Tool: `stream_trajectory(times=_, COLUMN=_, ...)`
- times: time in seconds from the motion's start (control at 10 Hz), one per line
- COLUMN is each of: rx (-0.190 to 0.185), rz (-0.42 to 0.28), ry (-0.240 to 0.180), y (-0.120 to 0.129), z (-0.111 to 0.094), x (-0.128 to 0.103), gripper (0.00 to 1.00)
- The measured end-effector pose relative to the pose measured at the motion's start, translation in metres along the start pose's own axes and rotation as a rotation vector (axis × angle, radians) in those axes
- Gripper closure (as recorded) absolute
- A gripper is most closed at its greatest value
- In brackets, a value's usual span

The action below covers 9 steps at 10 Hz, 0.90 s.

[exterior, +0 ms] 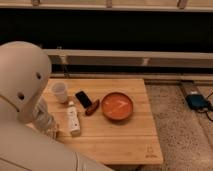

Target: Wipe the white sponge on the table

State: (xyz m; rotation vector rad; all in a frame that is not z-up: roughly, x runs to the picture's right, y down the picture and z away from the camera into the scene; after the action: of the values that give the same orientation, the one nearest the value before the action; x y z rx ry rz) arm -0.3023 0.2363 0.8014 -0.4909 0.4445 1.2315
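White sponge: you cannot make it out anywhere on the counter. Your pincer, closed narrow, sits at the counter's left edge, just beside the white bottle. The cup stands near the far-left corner, the orange bowl mid-counter.

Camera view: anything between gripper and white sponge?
Cannot tell: no sponge shows. The gripper sits at the table's left edge, mostly hidden by the robot's arm, with the white bottle lying beside it.

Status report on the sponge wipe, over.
Gripper shut, low over table, left edge, beside white bottle. White sponge not in view. Cup, dark phone, orange bowl on top.
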Motion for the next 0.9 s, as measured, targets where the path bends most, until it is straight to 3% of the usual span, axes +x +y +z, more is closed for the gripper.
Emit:
stream_trajectory(times=0.5, rx=0.013, rz=-0.106, ry=-0.010, y=0.034, z=-0.006, x=0.026, gripper=1.00)
stream_trajectory(times=0.9, rx=0.019, rz=-0.141, ry=0.001, y=0.039, z=-0.006, x=0.041, gripper=1.00)
